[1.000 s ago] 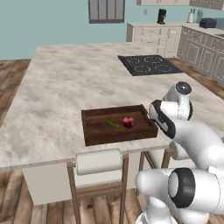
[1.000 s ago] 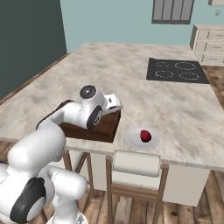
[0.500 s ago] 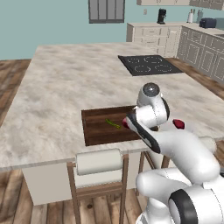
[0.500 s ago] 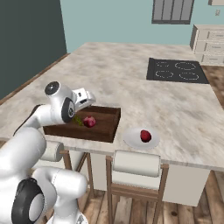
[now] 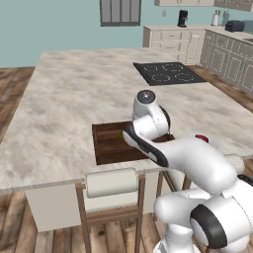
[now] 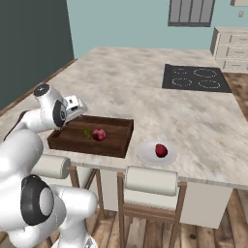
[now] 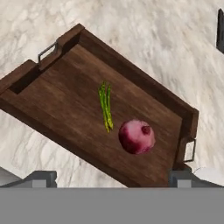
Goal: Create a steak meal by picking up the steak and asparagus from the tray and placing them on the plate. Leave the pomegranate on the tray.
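The dark wooden tray [image 6: 121, 140] lies near the counter's front edge. On it the thin green asparagus [image 7: 106, 106] lies just left of the round crimson pomegranate [image 7: 137, 136]; both also sit mid-tray as asparagus [image 6: 87, 132] and pomegranate [image 6: 99, 134]. The red steak [image 6: 161, 150] rests on the white plate [image 6: 145, 156] to the tray's right. My gripper [image 7: 111, 178] hovers above the tray, open, its fingertips [image 7: 41, 177] far apart with nothing between them. In the left base view my arm covers much of the tray [image 5: 106, 146].
A black cooktop [image 6: 196, 78] is set into the marble counter [image 6: 131, 82] farther back. Two stools with white cushions [image 6: 151, 180] stand below the counter's front edge. Cabinets with a coffee maker [image 5: 182, 18] line the far wall.
My arm has swung left, from beside the tray's right end to above the tray. The steak, asparagus and pomegranate have stayed where they were. The jaws have stayed open.
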